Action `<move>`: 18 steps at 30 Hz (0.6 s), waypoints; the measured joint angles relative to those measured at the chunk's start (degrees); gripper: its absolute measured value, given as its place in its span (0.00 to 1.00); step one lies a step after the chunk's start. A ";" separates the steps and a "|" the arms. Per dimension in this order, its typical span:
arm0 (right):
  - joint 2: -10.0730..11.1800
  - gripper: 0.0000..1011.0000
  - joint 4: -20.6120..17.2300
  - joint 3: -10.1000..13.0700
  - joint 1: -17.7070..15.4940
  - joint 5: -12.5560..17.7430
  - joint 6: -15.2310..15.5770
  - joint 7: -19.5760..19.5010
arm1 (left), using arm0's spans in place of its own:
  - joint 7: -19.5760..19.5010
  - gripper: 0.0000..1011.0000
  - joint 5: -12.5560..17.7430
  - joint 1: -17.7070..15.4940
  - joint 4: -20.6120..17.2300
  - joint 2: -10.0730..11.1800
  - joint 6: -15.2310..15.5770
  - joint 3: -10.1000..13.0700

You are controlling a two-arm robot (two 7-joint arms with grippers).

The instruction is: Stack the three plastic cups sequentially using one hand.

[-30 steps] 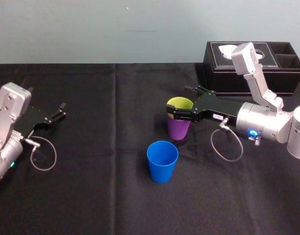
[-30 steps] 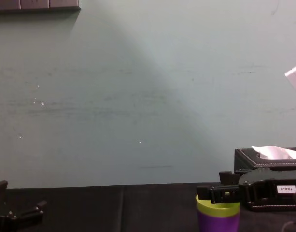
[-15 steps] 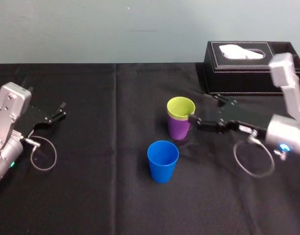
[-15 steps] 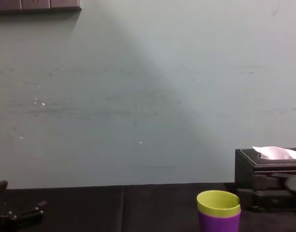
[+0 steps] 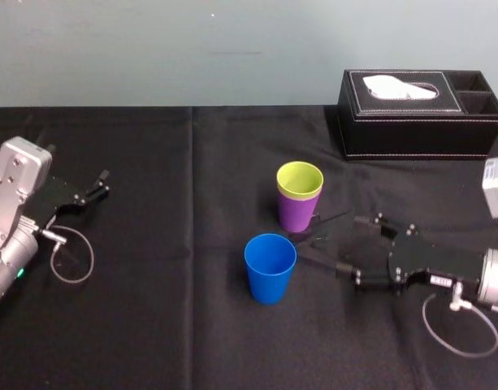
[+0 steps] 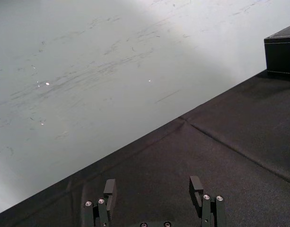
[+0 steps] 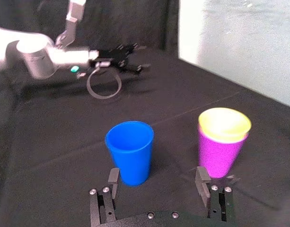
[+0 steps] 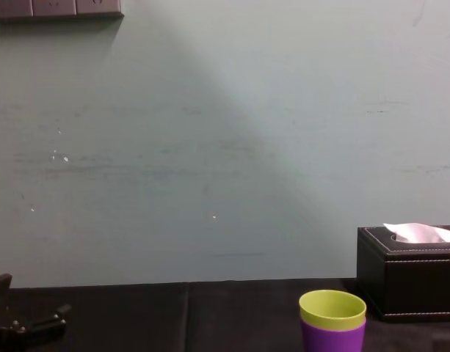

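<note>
The yellow-green cup (image 5: 300,179) sits nested inside the purple cup (image 5: 296,214) at mid-table, both upright. The blue cup (image 5: 270,268) stands alone just in front of them, upright. My right gripper (image 5: 318,244) lies low over the cloth to the right of the cups, open and holding nothing, its fingers pointing at the gap between blue and purple. In the right wrist view the blue cup (image 7: 130,151) and the nested pair (image 7: 221,142) stand beyond the gripper (image 7: 157,179). The left gripper (image 5: 90,191) rests open at the far left.
A black leather tissue box (image 5: 419,114) stands at the back right, behind the cups. Black cloth (image 5: 192,325) covers the whole table, with bare room in front of and left of the blue cup. The pale wall rises behind.
The right gripper has let go of the yellow-green cup, left in the purple one, and drawn back right and toward the table's front. The left arm has not moved.
</note>
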 joint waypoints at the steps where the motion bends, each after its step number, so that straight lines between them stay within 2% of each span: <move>1: 0.14 0.99 -0.13 -0.21 -0.15 -0.29 -0.14 0.16 | 0.00 1.00 0.00 0.00 0.00 0.00 0.00 0.00; 6: 0.25 0.99 -0.26 -1.64 -0.41 -2.10 -0.50 0.71 | 0.00 1.00 0.00 0.00 0.00 0.00 0.00 0.00; 12: -1.92 0.99 1.82 -4.03 1.07 -3.85 -0.39 1.58 | 0.00 1.00 0.00 0.00 0.00 0.00 0.00 0.00; 18: -3.54 0.99 3.35 -5.31 2.69 -4.41 -0.11 2.18 | 0.00 1.00 0.00 0.00 0.00 0.00 0.00 0.00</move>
